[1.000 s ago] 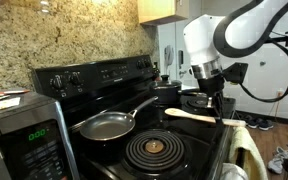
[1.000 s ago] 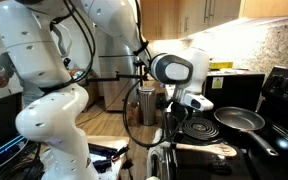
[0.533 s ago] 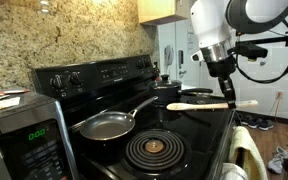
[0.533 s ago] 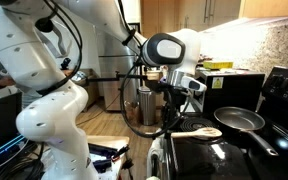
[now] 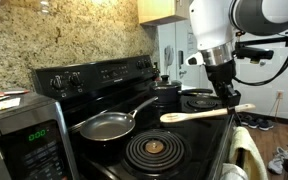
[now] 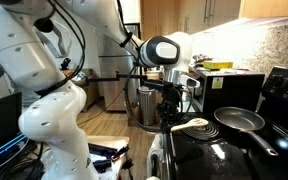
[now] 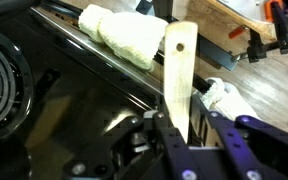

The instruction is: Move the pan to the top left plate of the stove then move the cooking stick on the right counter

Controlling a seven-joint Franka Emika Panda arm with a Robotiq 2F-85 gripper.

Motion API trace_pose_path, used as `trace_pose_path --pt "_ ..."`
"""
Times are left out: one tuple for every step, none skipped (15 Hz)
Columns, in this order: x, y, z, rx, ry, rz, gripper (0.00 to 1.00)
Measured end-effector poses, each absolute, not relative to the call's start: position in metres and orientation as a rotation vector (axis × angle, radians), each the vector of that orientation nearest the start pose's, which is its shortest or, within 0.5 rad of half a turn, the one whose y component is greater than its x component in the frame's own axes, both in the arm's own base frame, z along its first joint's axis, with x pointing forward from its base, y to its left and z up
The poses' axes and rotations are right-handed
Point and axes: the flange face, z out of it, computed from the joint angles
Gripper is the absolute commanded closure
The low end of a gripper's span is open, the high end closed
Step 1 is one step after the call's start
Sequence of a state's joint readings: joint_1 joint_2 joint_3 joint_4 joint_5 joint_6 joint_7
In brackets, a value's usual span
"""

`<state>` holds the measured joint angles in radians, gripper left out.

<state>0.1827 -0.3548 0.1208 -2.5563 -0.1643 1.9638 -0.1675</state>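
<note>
My gripper (image 5: 227, 98) is shut on the handle of the cooking stick (image 5: 199, 114), a pale wooden spoon held in the air over the front part of the black stove (image 5: 94, 75). The spoon's head tilts slightly down. In the wrist view the stick (image 7: 178, 75) runs up between my fingers (image 7: 169, 140), with the gripper (image 7: 187, 132) clamped on its narrow edges. The grey pan (image 5: 106, 125) sits on a burner beside the knob panel, handle pointing along the stove. It covers the top left plate. In an exterior view the pan (image 6: 239, 119) lies beyond the spoon head (image 6: 194, 125).
A large black coil burner (image 5: 154, 150) lies near the pan. A black pot (image 5: 167, 92) stands on a far burner. A silver microwave (image 5: 24, 135) sits beside the stove. A pale towel (image 7: 124, 35) hangs on the oven handle, above a wood floor (image 7: 244, 25).
The arm lifted the cooking stick off low over the stove. In the last half second the spoon's head has dipped a little.
</note>
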Motion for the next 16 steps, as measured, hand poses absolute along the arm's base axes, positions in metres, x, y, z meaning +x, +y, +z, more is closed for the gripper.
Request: trace_pose_path --pt "0.374 0.102 0.374 -3.199 -0.875 0.383 0.93" --pt "0.374 0.101 0.374 -3.199 -0.873 0.383 0.93" --pt "0.375 0.102 0.374 -3.201 -0.878 0.372 0.93" --pt "0.376 0.103 0.375 -3.206 -0.892 0.350 0.93" --pt "0.379 0.107 0.376 -3.215 -0.934 0.317 0.93" --pt "0.382 0.113 0.376 -3.223 -0.999 0.276 0.93" --pt "0.387 0.122 0.375 -3.222 -1.075 0.234 0.93" --pt "0.391 0.133 0.373 -3.209 -1.152 0.196 0.93" --pt "0.395 0.146 0.371 -3.188 -1.231 0.161 0.93" --pt "0.399 0.160 0.368 -3.160 -1.309 0.130 0.93" --pt "0.402 0.176 0.364 -3.124 -1.387 0.104 0.93" --pt "0.406 0.191 0.360 -3.082 -1.460 0.081 0.93" --pt "0.409 0.205 0.357 -3.037 -1.534 0.059 0.93" --pt "0.411 0.219 0.353 -2.991 -1.602 0.041 0.93" --pt "0.414 0.231 0.350 -2.943 -1.673 0.029 0.93" --pt "0.417 0.243 0.348 -2.893 -1.744 0.019 0.93"
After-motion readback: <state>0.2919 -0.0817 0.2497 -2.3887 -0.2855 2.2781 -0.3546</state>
